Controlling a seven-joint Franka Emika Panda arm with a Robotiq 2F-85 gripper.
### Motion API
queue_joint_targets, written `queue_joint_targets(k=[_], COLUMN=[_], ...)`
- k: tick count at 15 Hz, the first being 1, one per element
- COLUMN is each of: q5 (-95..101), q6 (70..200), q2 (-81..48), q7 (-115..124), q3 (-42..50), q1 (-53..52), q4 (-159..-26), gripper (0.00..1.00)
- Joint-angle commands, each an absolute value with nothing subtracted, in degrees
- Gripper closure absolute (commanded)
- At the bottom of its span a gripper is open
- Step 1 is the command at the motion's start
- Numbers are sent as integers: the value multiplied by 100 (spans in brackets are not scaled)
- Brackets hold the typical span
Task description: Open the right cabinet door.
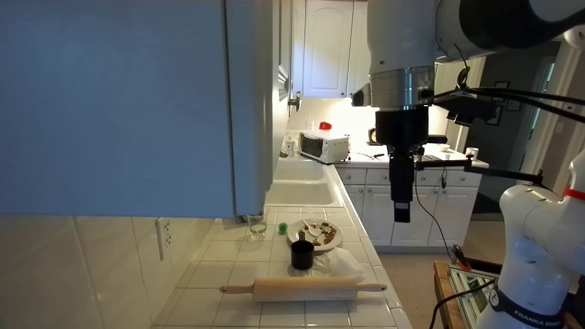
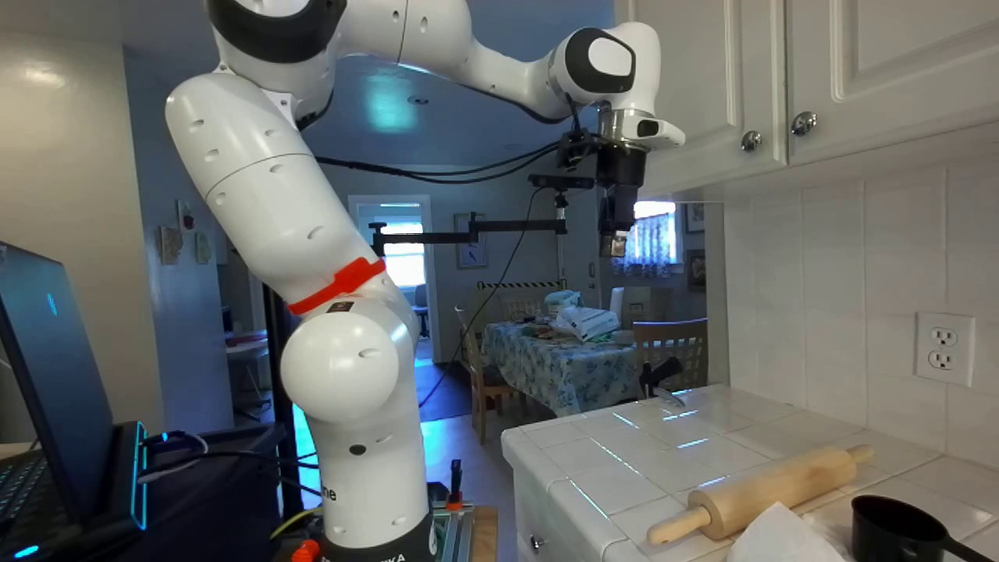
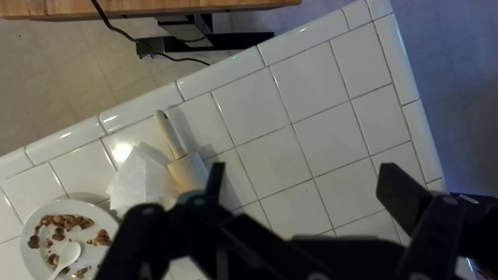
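Note:
The right cabinet door (image 2: pixel 909 58) is a white framed upper wall-cabinet door, partly cut off by the frame in an exterior view. It looks shut, level with the white door beside it. Its round metal knob (image 2: pixel 804 123) sits at its lower inner corner. In an exterior view (image 1: pixel 284 50) the door fronts show only edge-on. My gripper (image 2: pixel 614 243) hangs pointing down, apart from the doors, beside the cabinet's far end, fingertips lower than the knobs. It also shows in an exterior view (image 1: pixel 402 212). In the wrist view its fingers (image 3: pixel 301 175) are spread, with only counter tile between them.
The neighbouring door's knob (image 2: pixel 751 141) is close to the right door's knob. A large blue-grey cabinet side (image 1: pixel 114 105) fills the foreground. Below on the tiled counter are a rolling pin (image 1: pixel 304 289), a black cup (image 1: pixel 302 256), a plate (image 1: pixel 338 242) and a glass (image 1: pixel 257 227).

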State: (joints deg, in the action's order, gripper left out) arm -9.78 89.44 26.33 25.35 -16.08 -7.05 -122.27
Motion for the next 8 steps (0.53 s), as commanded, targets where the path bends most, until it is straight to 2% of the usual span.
queue_joint_targets(k=[1, 8], q5=[-971, -686], q6=[8927, 9143], q2=[2623, 2921], q7=[2542, 3479], q3=[-1599, -1586], q1=[-717, -357], q4=[-12208, -11948], gripper=[0, 0])
